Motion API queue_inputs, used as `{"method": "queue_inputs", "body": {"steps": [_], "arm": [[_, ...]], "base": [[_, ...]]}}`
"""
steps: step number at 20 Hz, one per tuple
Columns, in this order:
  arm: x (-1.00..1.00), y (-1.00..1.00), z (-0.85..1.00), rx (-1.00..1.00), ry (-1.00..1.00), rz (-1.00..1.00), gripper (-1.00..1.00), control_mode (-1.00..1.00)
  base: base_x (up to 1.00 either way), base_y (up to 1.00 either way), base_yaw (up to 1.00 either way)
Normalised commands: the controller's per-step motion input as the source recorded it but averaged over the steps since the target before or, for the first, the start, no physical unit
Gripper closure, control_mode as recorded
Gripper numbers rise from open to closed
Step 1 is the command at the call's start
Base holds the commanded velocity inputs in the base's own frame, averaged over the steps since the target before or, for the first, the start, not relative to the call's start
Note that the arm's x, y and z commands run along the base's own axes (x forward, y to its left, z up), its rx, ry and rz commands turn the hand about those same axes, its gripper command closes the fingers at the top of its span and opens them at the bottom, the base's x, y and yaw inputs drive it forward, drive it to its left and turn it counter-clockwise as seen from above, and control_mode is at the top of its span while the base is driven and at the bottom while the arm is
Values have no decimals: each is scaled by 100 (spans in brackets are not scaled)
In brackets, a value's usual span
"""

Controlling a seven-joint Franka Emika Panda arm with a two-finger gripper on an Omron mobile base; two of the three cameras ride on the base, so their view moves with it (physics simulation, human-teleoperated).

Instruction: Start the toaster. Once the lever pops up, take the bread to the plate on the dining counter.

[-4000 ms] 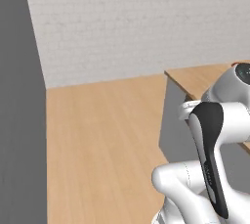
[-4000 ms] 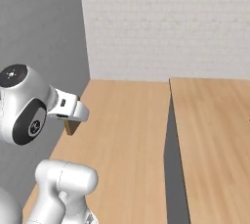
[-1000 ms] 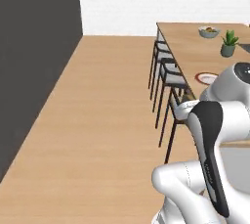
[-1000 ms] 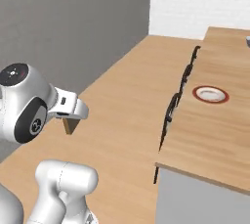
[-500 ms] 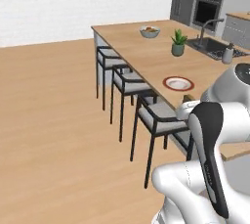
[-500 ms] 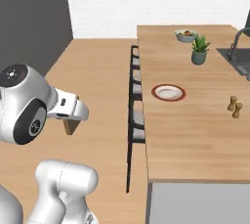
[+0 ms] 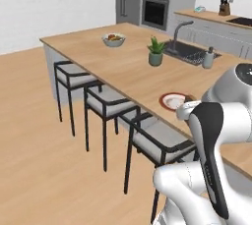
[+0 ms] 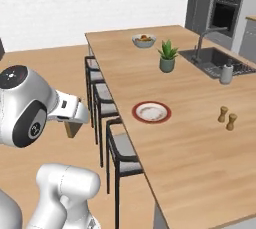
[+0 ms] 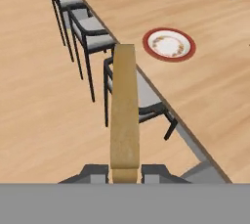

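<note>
The pincer (image 9: 124,171) is clamped on the bread (image 9: 124,118), a thin tan slice seen edge-on and standing straight up between the two dark fingertips (image 9: 95,171) in the hand view. The slice hangs over the wooden floor beside three dark-framed stools (image 9: 90,25). The red-rimmed plate (image 9: 169,44) lies at about 1 o'clock from the bread, on the wood tabletop of the dining counter (image 8: 200,138). In the right base view, a potted plant (image 8: 168,56), a bowl (image 8: 144,40) and a sink (image 8: 215,59) sit beyond the plate.
</note>
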Motion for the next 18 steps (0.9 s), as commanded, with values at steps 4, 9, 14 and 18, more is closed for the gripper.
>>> {"method": "queue_inputs", "body": {"steps": [4, 9, 14, 18], "arm": [[0, 0, 0, 0, 0, 0, 100, 100], [0, 0, 0, 0, 0, 0, 100, 100], [0, 0, 0, 0, 0, 0, 100, 100], [0, 0, 0, 0, 0, 0, 100, 100]], "base": [[74, 57, -48], [18, 62, -43], [0, 63, -47], [3, 60, -52]]}}
